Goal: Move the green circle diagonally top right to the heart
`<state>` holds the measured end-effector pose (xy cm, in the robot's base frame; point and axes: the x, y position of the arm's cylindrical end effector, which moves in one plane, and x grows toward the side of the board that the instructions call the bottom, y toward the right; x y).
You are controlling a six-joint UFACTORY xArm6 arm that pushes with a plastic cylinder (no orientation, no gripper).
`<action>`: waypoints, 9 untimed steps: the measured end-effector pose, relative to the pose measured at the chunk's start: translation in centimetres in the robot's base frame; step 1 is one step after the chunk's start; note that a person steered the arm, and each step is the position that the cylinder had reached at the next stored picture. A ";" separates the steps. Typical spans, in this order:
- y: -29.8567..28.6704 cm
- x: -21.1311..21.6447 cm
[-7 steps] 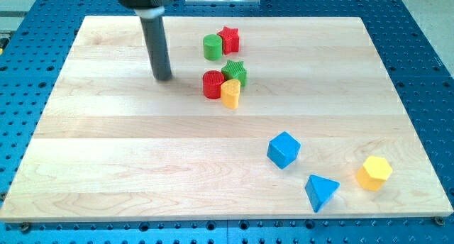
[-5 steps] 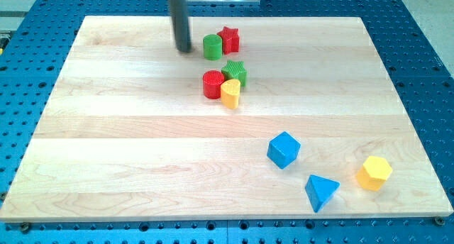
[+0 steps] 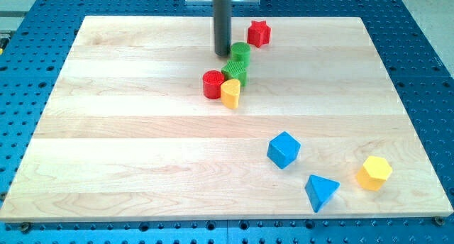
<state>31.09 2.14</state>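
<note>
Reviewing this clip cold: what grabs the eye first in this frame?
The dark rod coming down from the view's top, with my tip right beside the green circle on its left. Just below sits a tight cluster: the green star, the red circle and the yellow heart, with the red star apart at upper right. At lower right lie the blue cube, blue triangle and yellow hexagon.

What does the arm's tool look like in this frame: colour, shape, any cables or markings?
A straight, smooth, dark grey cylindrical rod, with my tip at its lower end. It hangs from a silvery metal mount at the view's top edge. No cables or markings show on it.
</note>
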 end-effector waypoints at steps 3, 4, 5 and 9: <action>12.7 2.3; 11.4 6.1; 9.1 6.9; 6.3 10.0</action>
